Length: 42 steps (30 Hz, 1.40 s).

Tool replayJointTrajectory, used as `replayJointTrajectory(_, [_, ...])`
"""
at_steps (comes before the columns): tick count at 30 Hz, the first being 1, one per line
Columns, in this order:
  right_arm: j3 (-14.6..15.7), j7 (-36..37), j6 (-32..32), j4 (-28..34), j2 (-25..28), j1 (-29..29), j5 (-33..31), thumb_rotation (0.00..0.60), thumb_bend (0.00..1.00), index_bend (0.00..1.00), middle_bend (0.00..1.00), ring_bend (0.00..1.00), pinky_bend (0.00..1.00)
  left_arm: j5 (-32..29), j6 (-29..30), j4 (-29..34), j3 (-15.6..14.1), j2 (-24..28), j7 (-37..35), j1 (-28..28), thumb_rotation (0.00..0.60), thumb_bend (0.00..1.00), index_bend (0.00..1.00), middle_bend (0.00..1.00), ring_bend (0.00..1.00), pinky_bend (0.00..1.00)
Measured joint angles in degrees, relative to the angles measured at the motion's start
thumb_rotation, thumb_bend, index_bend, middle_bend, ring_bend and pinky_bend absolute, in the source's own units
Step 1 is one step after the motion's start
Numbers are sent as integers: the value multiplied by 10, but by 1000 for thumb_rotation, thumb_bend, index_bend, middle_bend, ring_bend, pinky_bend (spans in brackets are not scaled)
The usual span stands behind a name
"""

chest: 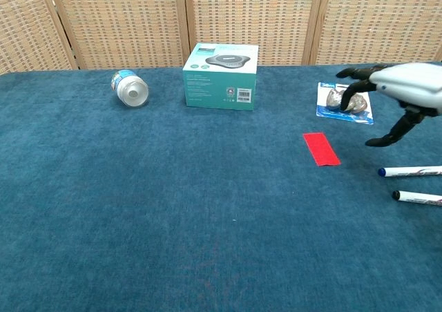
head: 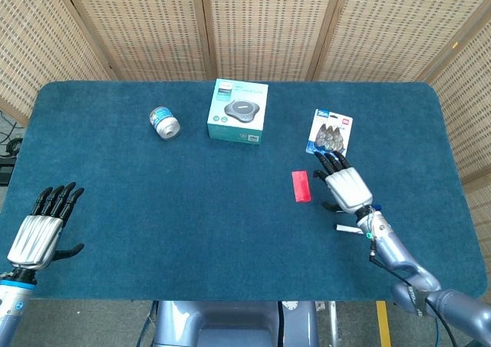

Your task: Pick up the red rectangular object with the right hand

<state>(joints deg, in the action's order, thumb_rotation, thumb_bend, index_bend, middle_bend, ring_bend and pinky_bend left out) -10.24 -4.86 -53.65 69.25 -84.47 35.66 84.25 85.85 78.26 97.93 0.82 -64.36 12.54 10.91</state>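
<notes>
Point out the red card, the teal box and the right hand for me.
red card (chest: 322, 149), chest view, middle of its face.
teal box (chest: 221, 86), chest view, front face.
right hand (head: 347, 188), head view, back of the hand.

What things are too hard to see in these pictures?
- Blue-capped marker: the head view hides it under the right hand; the chest view cuts it at the right edge.
- Black-capped marker: partly under the wrist in the head view, cut by the edge in the chest view.
- Blister pack: the fingers cover part of it in the chest view.
- Left hand: absent from the chest view.
- Print on the teal box and the can: too small.
</notes>
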Motion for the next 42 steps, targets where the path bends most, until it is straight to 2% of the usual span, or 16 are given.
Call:
replayJointTrajectory(20, [17,-40,18,-110,-112,42,-27,600,260,301,0,0,0,-3,-3,1,0,1,0,2,600,23,0,0,0,0])
replayJointTrajectory(42, [19,-79,28,-159,-155,65,-51,600,260,301,0,0,0,-3,-4,1,0,1,-4,3,600,23,0,0,0,0])
